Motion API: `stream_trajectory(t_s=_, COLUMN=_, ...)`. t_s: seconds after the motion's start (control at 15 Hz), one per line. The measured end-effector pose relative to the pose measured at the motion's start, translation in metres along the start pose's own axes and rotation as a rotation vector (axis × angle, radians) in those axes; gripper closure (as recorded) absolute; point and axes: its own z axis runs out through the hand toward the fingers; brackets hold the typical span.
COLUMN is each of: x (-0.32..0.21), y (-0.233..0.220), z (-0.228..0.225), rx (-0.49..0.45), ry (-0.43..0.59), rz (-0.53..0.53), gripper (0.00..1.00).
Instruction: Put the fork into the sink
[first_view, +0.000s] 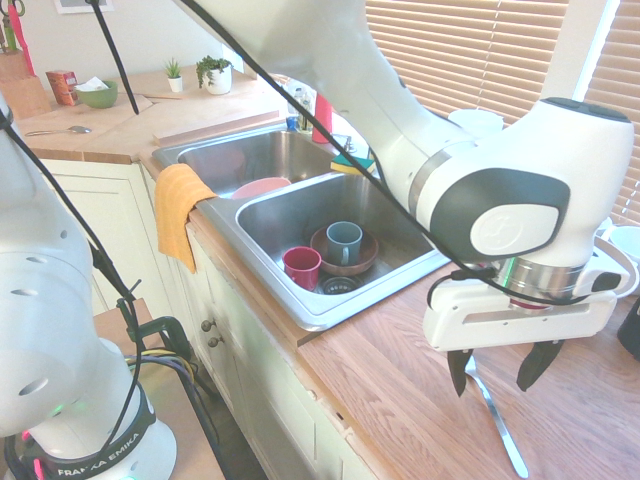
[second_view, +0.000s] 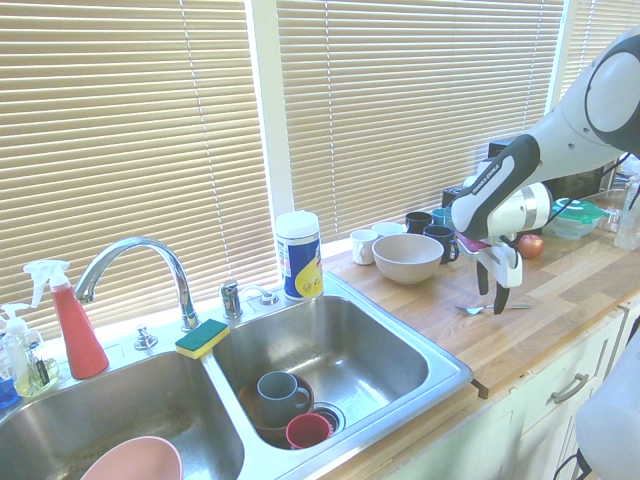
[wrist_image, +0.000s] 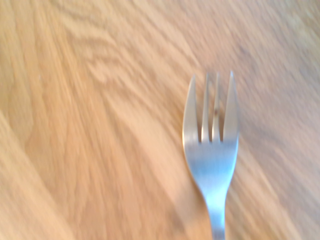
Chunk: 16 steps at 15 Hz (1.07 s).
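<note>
We see a silver fork on a grained tan wooden counter. A red cup sits in our grey steel sink.

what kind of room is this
A home kitchen, most likely: a double-basin steel sink with a curved faucet set into a wooden counter, with mugs and a bowl beside it.
</note>
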Motion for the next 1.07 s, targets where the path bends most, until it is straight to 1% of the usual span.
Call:
stream_trajectory(t_s=0.47, x=0.001, y=-0.002, z=0.010, rx=0.010, ry=-0.006, rz=0.036, gripper=1.00)
stream_trajectory(t_s=1.07, x=-0.008, y=0.009, z=0.013, rx=0.004, ry=0.003, rz=0.085, gripper=1.00)
